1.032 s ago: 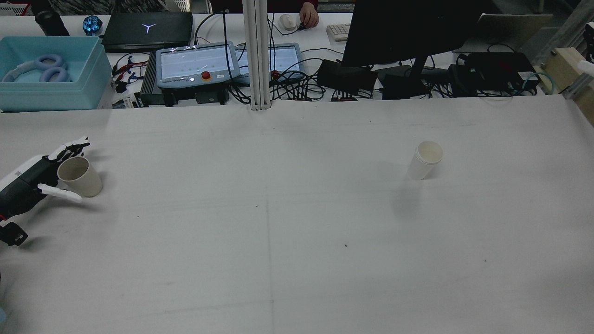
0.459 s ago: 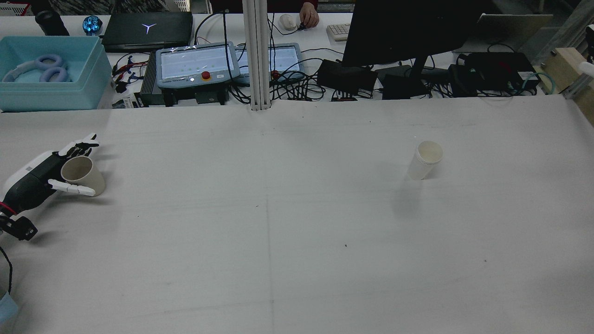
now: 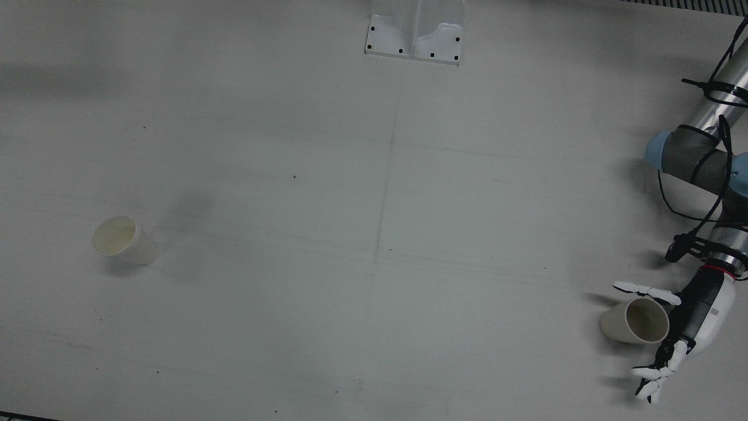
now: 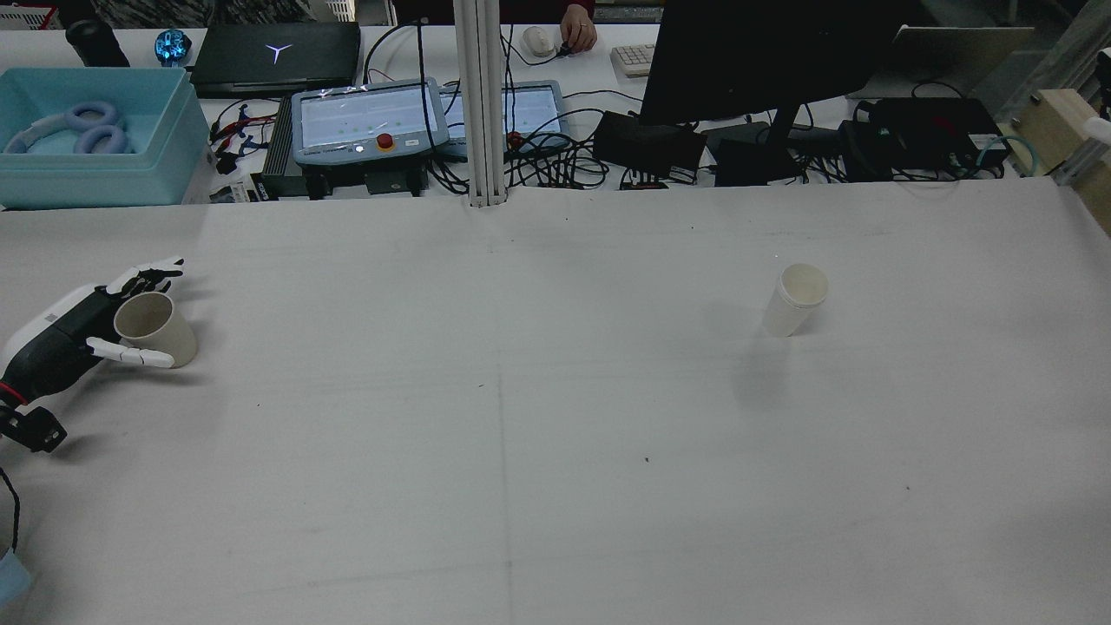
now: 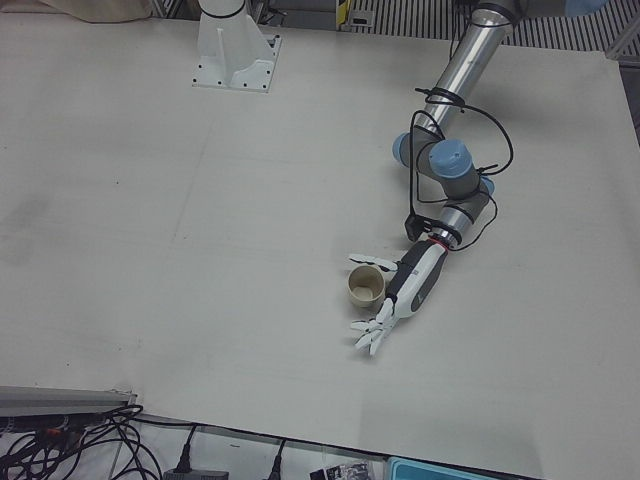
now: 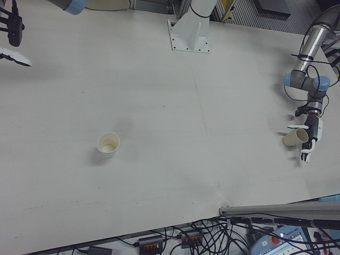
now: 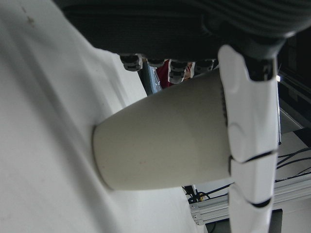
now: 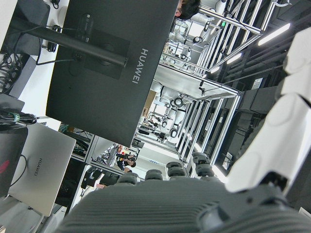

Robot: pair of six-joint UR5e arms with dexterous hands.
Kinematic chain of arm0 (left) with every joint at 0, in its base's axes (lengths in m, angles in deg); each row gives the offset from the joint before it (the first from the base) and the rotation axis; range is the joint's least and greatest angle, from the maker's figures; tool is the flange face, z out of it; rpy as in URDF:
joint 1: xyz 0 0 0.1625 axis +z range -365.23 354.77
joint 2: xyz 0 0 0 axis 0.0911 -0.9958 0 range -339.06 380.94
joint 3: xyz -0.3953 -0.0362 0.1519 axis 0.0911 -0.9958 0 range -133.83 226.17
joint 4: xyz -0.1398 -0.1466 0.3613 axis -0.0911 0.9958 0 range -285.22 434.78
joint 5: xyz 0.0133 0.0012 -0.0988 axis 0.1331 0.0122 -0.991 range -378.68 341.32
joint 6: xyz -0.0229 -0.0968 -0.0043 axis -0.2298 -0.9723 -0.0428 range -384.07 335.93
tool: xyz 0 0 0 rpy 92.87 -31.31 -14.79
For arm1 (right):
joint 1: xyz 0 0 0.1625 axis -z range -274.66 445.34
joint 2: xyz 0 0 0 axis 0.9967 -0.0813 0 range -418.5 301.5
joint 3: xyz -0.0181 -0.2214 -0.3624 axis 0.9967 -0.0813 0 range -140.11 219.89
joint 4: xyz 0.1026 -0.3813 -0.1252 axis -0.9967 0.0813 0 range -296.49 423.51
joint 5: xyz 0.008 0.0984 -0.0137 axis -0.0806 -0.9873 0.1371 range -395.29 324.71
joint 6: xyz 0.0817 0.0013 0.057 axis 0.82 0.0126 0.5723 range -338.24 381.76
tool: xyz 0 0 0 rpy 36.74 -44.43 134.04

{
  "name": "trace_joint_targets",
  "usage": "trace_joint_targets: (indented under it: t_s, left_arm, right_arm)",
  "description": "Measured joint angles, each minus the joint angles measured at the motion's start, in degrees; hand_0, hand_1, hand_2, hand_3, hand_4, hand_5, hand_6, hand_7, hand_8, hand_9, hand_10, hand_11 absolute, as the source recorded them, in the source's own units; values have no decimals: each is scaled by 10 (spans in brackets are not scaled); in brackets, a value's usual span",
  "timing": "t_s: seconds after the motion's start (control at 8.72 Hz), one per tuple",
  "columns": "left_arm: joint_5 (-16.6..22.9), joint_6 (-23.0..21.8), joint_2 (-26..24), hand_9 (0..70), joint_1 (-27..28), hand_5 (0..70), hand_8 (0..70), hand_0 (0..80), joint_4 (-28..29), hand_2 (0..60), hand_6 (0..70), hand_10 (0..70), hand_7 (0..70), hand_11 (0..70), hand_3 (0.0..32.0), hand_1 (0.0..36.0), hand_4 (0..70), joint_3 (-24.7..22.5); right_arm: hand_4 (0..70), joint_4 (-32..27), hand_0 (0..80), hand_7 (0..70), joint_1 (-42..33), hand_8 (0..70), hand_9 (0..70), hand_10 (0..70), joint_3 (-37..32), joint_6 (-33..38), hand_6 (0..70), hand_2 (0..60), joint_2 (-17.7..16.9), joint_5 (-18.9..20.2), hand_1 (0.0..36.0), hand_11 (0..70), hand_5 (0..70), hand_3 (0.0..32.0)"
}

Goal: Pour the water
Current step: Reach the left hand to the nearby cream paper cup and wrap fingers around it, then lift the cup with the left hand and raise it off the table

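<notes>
The beige cup (image 4: 154, 328) stands upright on the worktop (image 4: 555, 434) between the spread fingers (image 4: 130, 353) of the left hand (image 4: 74, 334), not yet clasped; the white cup (image 4: 794, 299) waits well apart, far across the worktop; the right hand (image 6: 11, 32) hangs spread and empty; lifting, carrying and pouring all remain; since a second ago the left hand has edged forward around the cup.
</notes>
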Motion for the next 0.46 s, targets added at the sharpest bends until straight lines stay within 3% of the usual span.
trace_joint_targets:
  t_s: [0.23,0.34,0.46]
  left_arm:
    - [0,-1,1,19,0,285,0,563,-4,79,19,29,166,67,0,233,110,-1]
    - [0,-1,1,30,0,273,1,560,-6,88,39,43,200,86,0,227,132,-1]
    - [0,-1,2,83,1,224,24,546,-7,104,102,85,292,142,0,206,226,-1]
  right_arm:
    - [44,0,414,49,0,4,11,0,0,0,28,156,0,0,109,0,100,2]
    - [43,0,413,49,0,3,9,0,0,0,28,157,-1,-1,109,0,100,6]
    - [43,0,412,49,0,4,10,0,-1,0,27,155,-1,-1,107,0,101,8]
